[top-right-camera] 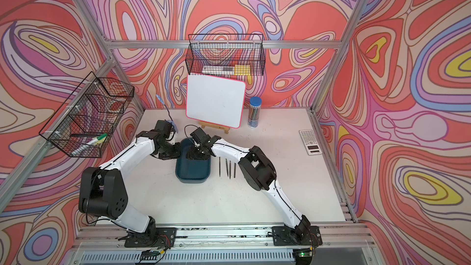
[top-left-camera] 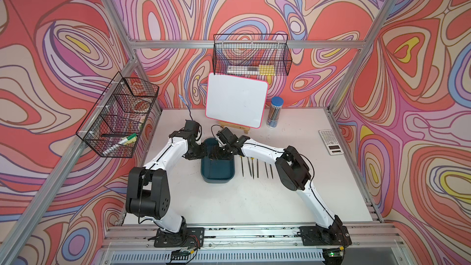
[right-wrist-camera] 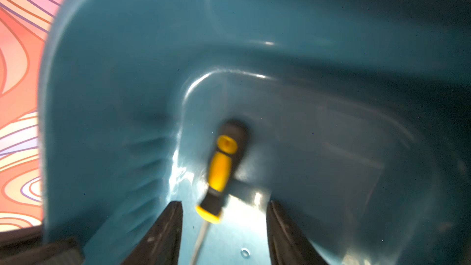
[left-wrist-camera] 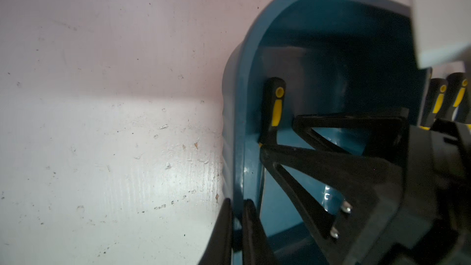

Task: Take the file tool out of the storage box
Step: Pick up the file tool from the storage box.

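Left of table centre, storage box (top-left-camera: pixel 218 180) sits on the white table (top-left-camera: pixel 229 205), long axis running away from the robot's base. Left gripper (left-wrist-camera: pixel 237 202) pinches the box's side wall, one finger outside and one inside, closed tight on the rim. Right gripper (right-wrist-camera: pixel 224 203) reaches down into the far end of the box, fingers spread apart, nothing clamped. File tool (right-wrist-camera: pixel 220 169), black-and-yellow handle, lies on the box floor near the wall the left gripper holds. Its shaft runs between the right fingers; contact cannot be told. Row of other files (top-left-camera: pixel 254 168) lies on the table just beside the box, right arm's side.
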Robot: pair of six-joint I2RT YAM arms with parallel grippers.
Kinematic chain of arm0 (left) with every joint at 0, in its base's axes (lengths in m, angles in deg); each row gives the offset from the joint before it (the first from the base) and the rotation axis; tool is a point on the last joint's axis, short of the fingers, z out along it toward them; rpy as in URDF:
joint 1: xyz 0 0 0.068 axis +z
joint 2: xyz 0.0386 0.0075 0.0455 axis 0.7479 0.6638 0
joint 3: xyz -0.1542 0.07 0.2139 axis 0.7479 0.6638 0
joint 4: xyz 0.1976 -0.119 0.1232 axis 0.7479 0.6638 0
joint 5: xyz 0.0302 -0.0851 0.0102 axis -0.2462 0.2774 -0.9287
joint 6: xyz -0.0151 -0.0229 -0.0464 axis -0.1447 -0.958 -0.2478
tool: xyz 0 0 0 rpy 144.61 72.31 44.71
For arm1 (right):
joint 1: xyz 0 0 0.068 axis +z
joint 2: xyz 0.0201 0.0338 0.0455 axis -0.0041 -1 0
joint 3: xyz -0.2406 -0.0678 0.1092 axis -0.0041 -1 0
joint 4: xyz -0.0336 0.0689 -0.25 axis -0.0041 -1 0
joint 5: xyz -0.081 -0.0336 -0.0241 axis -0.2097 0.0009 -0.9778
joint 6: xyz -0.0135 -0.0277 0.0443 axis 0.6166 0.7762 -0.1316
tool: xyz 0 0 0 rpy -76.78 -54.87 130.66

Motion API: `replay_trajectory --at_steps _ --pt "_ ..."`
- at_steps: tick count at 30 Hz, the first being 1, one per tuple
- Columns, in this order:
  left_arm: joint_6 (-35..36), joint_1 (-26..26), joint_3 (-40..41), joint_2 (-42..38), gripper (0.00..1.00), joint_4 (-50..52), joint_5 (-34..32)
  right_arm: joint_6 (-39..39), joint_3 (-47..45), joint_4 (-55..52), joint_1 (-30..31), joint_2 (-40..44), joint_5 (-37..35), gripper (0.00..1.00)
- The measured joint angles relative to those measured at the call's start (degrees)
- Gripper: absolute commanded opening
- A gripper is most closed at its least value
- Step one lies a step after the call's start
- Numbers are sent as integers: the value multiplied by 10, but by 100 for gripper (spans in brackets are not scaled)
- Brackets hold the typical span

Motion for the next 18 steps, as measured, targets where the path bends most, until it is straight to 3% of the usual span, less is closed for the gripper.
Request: replay_trajectory --at_steps 14,15,18 --pt "0 0 -17 -26 0 19 -3 1 51 -69 -1 -23 -68 43" --pt "0 0 -18 -27 0 20 -2 1 51 -72 -2 -23 -73 40" --pt "0 0 -22 -27 0 22 -2 4 51 -76 -2 -24 -82 17"
